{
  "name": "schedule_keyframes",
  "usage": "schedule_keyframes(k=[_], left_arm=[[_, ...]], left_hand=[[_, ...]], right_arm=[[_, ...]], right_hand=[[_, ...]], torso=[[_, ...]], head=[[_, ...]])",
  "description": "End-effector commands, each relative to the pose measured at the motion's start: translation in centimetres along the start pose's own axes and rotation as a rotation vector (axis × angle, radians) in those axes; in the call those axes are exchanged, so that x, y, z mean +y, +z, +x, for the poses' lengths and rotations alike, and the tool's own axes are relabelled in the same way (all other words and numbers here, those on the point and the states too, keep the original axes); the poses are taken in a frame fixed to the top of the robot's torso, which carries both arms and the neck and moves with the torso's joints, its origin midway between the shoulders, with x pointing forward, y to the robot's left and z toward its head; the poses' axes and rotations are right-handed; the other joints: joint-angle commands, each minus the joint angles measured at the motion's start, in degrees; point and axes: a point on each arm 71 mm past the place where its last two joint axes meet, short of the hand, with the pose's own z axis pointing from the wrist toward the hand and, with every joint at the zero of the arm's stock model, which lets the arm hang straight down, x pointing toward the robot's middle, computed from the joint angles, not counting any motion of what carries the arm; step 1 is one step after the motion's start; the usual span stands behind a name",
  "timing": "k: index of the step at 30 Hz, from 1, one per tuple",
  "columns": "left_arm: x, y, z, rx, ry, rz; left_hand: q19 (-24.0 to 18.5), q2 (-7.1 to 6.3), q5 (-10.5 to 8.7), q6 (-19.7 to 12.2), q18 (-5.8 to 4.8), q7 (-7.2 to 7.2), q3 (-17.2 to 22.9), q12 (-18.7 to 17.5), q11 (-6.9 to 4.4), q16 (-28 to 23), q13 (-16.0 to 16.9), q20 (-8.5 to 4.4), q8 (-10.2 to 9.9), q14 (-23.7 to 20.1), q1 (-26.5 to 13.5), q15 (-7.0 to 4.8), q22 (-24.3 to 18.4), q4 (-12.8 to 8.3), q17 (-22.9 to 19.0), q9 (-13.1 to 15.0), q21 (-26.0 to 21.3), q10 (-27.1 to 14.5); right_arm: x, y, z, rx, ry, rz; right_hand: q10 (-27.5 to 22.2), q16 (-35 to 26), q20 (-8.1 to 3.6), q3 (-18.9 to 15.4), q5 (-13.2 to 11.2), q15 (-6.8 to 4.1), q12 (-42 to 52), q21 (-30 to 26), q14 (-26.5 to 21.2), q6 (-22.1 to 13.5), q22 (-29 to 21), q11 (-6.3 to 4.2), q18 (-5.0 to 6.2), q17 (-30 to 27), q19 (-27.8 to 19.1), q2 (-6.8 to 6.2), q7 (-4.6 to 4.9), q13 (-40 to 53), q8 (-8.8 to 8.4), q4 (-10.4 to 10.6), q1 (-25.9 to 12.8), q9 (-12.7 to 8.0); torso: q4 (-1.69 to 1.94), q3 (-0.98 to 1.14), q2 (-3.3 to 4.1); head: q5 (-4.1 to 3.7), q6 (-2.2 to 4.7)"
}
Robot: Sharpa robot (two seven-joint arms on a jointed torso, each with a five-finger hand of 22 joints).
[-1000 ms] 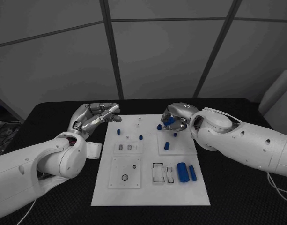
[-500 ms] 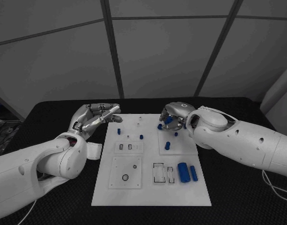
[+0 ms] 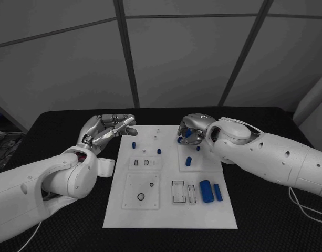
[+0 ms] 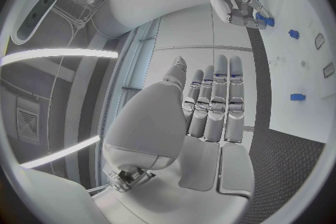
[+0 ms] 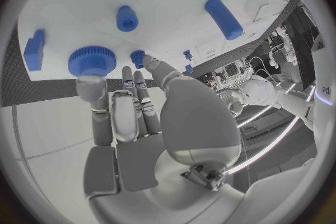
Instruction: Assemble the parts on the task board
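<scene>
Gear (image 5: 92,60): blue, toothed disc, flat face toward the board (image 3: 168,210), over its far right part; right hand (image 3: 190,132) fingertips touch its rim, grip uncertain. Cylinder (image 3: 205,188): lying near the board's right edge, long axis running near to far. Left hand (image 3: 107,128): at the board's far left corner, fingers straight, together, holding nothing.

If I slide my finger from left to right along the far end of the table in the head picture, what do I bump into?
Left hand → small blue peg on the white task board → another small blue peg → right hand, over a blue part.
</scene>
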Motion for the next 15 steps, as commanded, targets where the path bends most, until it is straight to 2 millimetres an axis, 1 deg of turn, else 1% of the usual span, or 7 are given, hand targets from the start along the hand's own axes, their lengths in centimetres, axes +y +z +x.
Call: schedule_keyframes(k=[1, 2, 11, 15], left_arm=[[-0.13, 0.03, 0.03, 0.010, -0.004, 0.003], [-0.13, 0.02, 0.01, 0.010, -0.003, 0.003], [-0.13, 0.01, 0.03, 0.012, -0.004, 0.000], [-0.12, 0.01, 0.02, 0.012, -0.004, -0.001]], left_hand=[[0.2, -0.33, -0.30, 0.3, -0.56, 0.19, -0.1, -0.4, 0.15, -0.2, 0.0, -0.02, -0.4, -0.1, -0.1, 0.22, -0.1, -0.1, 0.1, -0.1, 0.1, 0.2], [0.2, -0.33, -0.30, 0.3, -0.56, 0.19, -0.1, -0.4, 0.15, -0.2, 0.0, -0.02, -0.4, -0.1, -0.1, 0.22, -0.1, -0.1, 0.1, -0.1, 0.1, 0.2], [0.1, -0.24, -0.30, 0.3, -0.56, 0.20, -0.1, -0.5, 0.16, -0.2, 0.0, -0.01, -0.4, -0.1, -0.1, 0.23, -0.1, -0.1, 0.1, 0.0, 0.1, 0.2], [0.1, -0.18, -0.30, 0.3, -0.56, 0.21, 0.0, -0.5, 0.17, -0.3, 0.0, -0.01, -0.5, -0.1, -0.1, 0.23, -0.1, -0.1, 0.1, 0.0, 0.1, 0.2]], right_arm=[[0.05, 0.10, 0.08, 0.028, -0.010, -0.004], [0.04, 0.11, 0.10, 0.030, -0.010, -0.004], [0.12, 0.42, 0.34, 0.051, -0.007, -0.001], [0.08, 0.49, 0.41, 0.056, -0.008, 0.001]], right_hand=[[0.7, 0.3, -0.08, 0.6, 0.3, 0.18, 0.3, 0.4, 2.6, 0.5, 0.2, -0.08, -0.69, 0.1, 0.1, 0.02, -0.05, 0.1, 0.12, -0.1, 0.6, 0.1], [0.7, 0.3, -0.08, 0.7, 0.3, 0.18, 0.3, 0.4, 2.6, 0.5, 0.2, -0.08, -0.69, 0.1, 0.1, 0.02, -0.05, 0.1, 0.12, -0.1, 0.6, 0.1], [1.4, 0.6, -0.10, 1.8, 0.1, 0.15, 0.4, 0.8, 2.6, 1.0, 0.5, -0.13, -0.70, 0.2, -0.1, -0.03, 0.01, 0.0, 0.19, 0.1, 0.7, 0.1], [1.6, 0.6, -0.11, 2.0, 0.0, 0.14, 0.4, 0.9, 2.6, 1.1, 0.6, -0.15, -0.71, 0.3, -0.1, -0.02, 0.03, 0.0, 0.21, 0.2, 0.7, 0.2]], torso=[[0.02, 0.00, 0.12], [0.05, 0.03, 0.14], [0.17, -0.03, 0.30], [0.12, -0.02, 0.33]], head=[[0.03, -0.10], [0.00, -0.05], [-0.03, -0.22], [-0.03, -0.27]])
